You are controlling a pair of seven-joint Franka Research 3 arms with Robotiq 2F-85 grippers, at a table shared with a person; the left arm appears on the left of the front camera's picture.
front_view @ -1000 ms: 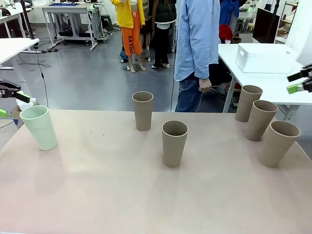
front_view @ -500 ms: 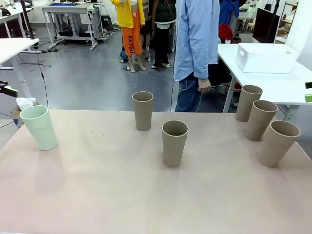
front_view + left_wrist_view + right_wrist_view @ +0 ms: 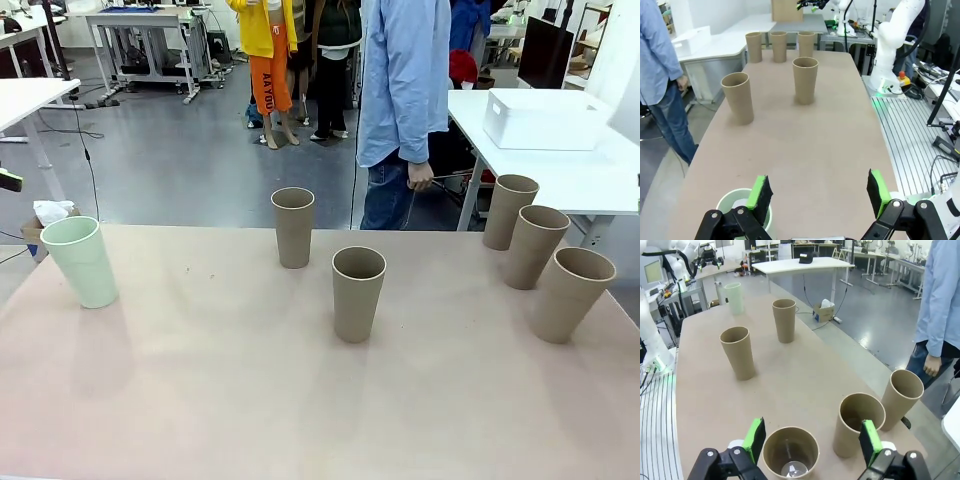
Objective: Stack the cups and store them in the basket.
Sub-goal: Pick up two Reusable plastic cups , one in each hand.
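Six cups (image 3: 358, 292) upright | mint cup (image 3: 735, 202) part-hidden behind spread left fingers (image 3: 760, 192) | right fingers (image 3: 755, 435) spread

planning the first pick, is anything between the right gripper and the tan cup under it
Nothing visible: the open right gripper hangs above the tall tapered tan-brown cup, with clear air between.

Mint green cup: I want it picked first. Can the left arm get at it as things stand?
Probably yes. In the left wrist view the left tool is open above the mint green cup, one pad over its rim, nothing between them; the nearest tan cup stands well away.
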